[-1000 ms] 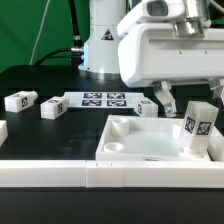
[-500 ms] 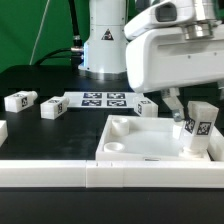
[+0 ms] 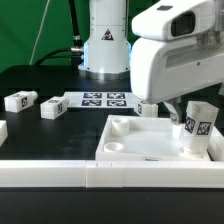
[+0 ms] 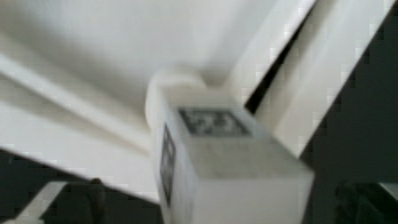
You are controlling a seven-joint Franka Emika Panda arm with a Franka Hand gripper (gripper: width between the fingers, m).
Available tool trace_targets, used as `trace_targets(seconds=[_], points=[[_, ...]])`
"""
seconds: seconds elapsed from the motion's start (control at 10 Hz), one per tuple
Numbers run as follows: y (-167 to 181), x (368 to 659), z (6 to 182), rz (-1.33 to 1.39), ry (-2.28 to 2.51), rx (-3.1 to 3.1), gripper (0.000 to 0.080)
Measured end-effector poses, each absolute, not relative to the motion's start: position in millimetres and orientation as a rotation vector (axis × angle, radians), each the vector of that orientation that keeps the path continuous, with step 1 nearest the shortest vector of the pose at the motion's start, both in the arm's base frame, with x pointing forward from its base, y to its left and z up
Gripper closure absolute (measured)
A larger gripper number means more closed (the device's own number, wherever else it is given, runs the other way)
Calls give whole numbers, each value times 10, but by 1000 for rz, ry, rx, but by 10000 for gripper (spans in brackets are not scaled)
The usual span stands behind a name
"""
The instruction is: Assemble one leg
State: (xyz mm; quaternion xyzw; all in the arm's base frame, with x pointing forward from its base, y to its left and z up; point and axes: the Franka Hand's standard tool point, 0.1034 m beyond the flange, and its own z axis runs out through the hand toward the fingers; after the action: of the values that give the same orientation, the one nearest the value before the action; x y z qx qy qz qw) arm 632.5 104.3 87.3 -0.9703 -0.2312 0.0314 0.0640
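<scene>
A leg (image 3: 200,128), a small white post with a black-and-white tag, stands upright in the near corner of the large white panel (image 3: 140,145) at the exterior view's right. My gripper (image 3: 180,112) hangs under the big white hand, just beside the leg's upper part; only one dark finger (image 3: 172,111) shows clearly. In the wrist view the leg (image 4: 217,140) fills the middle, tag facing the camera. My gripper (image 4: 222,205) is open, its dark fingers (image 4: 68,203) wide apart on either side of the leg and not pressing it.
Three more legs lie on the black table: two at the exterior view's left (image 3: 20,100) (image 3: 52,107) and one behind the panel (image 3: 147,108). The marker board (image 3: 105,98) lies in front of the robot base. A white rail (image 3: 60,175) runs along the front.
The hand has moved slightly toward the exterior view's right and is still beside the standing leg. The leg and the other parts have not moved.
</scene>
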Motion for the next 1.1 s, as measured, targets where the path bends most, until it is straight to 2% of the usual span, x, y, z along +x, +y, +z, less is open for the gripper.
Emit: trace_targets(seconds=[0.1, 0.5, 0.6, 0.7, 0.8, 1.1], points=[[1045, 6300, 881, 187, -709, -2926, 150], [1054, 6350, 859, 137, -709, -2930, 178], [1054, 6350, 858, 137, -709, -2930, 354], [1053, 6351, 858, 137, -709, -2930, 354], [1053, 6350, 855, 137, -709, -2930, 486], [1053, 6349, 853, 140, -669, -2939, 508]])
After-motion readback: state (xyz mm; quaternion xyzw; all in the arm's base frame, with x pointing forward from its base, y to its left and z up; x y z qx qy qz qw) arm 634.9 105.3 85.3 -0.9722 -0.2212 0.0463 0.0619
